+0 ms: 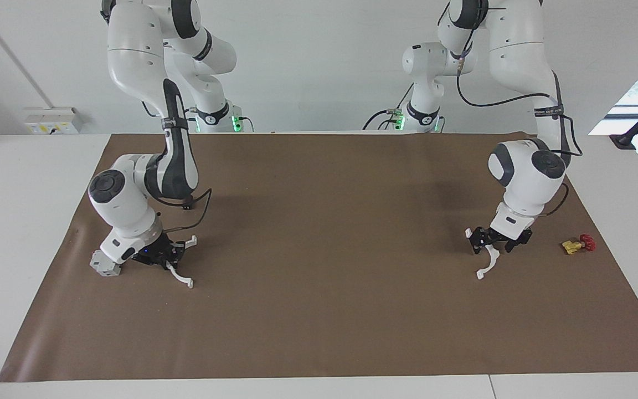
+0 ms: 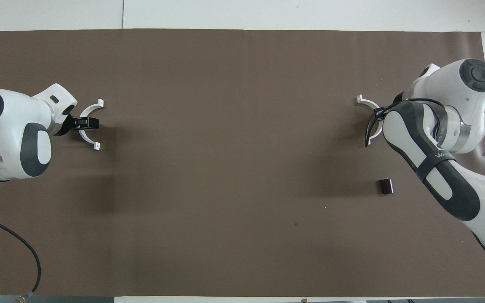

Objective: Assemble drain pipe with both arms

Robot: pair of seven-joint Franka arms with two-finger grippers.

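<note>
While both halves of the drain pipe lie well apart on the brown mat [image 1: 319, 310] of the bench, I am at the pick-up step, with nothing joined yet.

Facing view: at the lower left of the frame, my right pincer [image 1: 168, 256] is down on the mat and clamped on the middle of one half-ring [image 1: 181, 277], just beside a grey block [image 1: 104, 266]. At the right of the frame, my left pincer [image 1: 496, 246] stands low over the other half-ring [image 1: 488, 265], its fingers spread to either side of the arc and not yet closed on it. A small red and yellow piece [image 1: 575, 244] lies near, toward the frame's right edge.

Overhead view: at the left edge, the left pincer [image 2: 84, 123] covers the middle of its half-ring [image 2: 86, 110], both tabbed ends showing. At the right edge, my right arm hides its own pincer; both ends of that half-ring [image 2: 368, 102] peek out. A dark cylinder [image 2: 386, 186] sits lower in the frame.

Next, I judge, the left pincer must close firmly on its arc. Then both arcs need lifting and carrying toward the middle of the frame, open sides facing, tabs lined up.
</note>
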